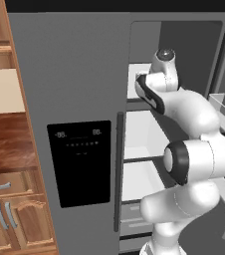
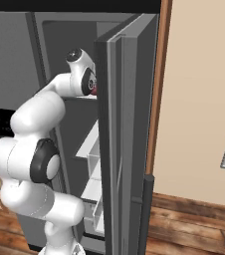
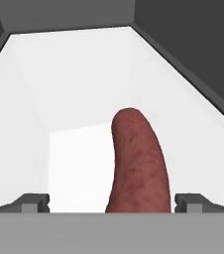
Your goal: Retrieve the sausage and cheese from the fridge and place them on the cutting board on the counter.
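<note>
The sausage [image 3: 138, 163] is lying on a white shelf [image 3: 79, 89] inside the fridge [image 1: 74, 74], between the spread fingertips [image 3: 33, 202] of the gripper [image 3: 111, 203]. It is probably light, a little soft and slippery, so gripping across its middle seems best. Its near end is cut off, and whether the fingers are touching it is unclear.

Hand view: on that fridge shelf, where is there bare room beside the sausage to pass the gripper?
Bare white shelf lies left of and beyond the sausage. The right side is tighter, toward the grey wall.
</note>
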{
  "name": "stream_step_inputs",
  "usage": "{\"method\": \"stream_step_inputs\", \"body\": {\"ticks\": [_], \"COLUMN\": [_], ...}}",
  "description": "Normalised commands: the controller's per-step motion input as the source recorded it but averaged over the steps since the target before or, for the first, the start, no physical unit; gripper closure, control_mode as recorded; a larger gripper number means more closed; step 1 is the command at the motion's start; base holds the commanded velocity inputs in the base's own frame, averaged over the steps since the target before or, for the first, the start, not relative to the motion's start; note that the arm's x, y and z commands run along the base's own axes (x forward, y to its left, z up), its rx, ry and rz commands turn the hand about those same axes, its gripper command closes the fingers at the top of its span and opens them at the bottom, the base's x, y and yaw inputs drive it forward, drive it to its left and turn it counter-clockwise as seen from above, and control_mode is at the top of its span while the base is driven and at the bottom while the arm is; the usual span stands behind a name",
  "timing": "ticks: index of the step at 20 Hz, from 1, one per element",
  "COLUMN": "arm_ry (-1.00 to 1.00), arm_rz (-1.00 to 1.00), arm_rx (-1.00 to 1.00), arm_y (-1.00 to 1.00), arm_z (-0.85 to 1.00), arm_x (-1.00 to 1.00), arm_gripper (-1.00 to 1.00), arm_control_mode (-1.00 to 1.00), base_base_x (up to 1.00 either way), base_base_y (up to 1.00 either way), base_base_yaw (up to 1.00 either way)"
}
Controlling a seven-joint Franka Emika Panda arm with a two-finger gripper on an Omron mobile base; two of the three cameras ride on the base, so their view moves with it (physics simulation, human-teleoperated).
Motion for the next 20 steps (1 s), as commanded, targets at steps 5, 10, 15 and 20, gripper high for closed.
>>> {"method": "stream_step_inputs", "body": {"ticks": [5, 10, 15, 20], "arm_ry": [0.04, 0.07, 0.13, 0.09], "arm_rz": [-0.03, -0.02, -0.04, -0.04], "arm_rx": [0.08, 0.08, 0.03, 0.01], "arm_y": [0.00, -0.05, -0.13, -0.05], "arm_z": [-0.11, -0.20, -0.40, -0.45], "arm_x": [0.37, 0.19, -0.04, -0.11], "arm_gripper": [-1.00, -1.00, -1.00, -1.00], "arm_control_mode": [-1.00, -1.00, -1.00, -1.00], "base_base_x": [0.00, 0.00, 0.00, 0.00], "base_base_y": [0.00, 0.00, 0.00, 0.00], "base_base_yaw": [0.00, 0.00, 0.00, 0.00]}}
